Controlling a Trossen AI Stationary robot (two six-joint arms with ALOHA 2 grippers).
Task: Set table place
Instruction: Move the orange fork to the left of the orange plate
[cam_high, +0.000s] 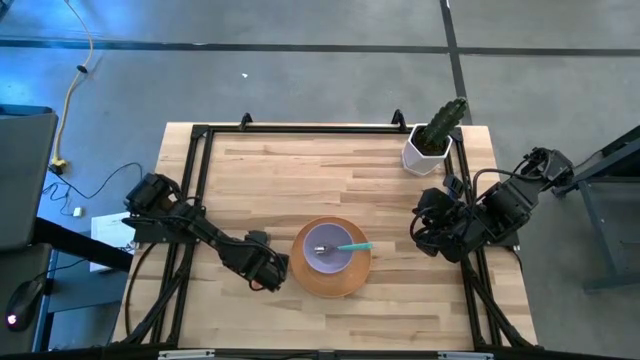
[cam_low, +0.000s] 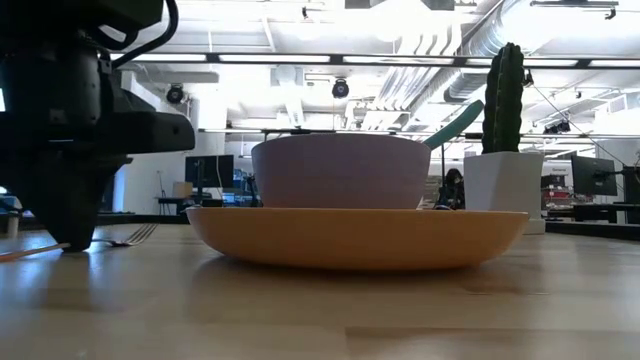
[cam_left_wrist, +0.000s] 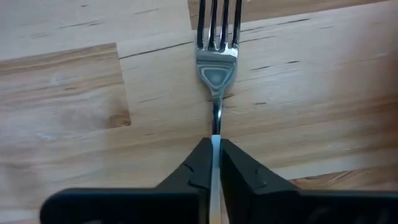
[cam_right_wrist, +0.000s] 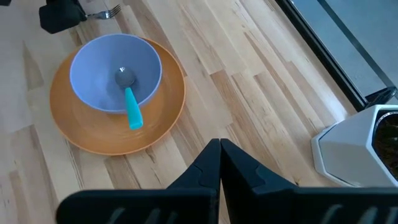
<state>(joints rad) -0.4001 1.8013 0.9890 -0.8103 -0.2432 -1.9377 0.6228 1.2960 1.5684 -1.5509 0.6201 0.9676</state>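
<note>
Orange plate (cam_high: 332, 276), lavender bowl (cam_high: 327, 248), spoon (cam_high: 352, 247), fork (cam_left_wrist: 217, 59): one each.

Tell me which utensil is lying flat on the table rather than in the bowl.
The fork: it lies on the table beside the plate, pinched in the left claw. The teal-handled spoon sits in the lavender bowl.

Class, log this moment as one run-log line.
left pincer: shut on fork, on table beside plate | right pincer: shut, idle | spoon in bowl on plate
</note>
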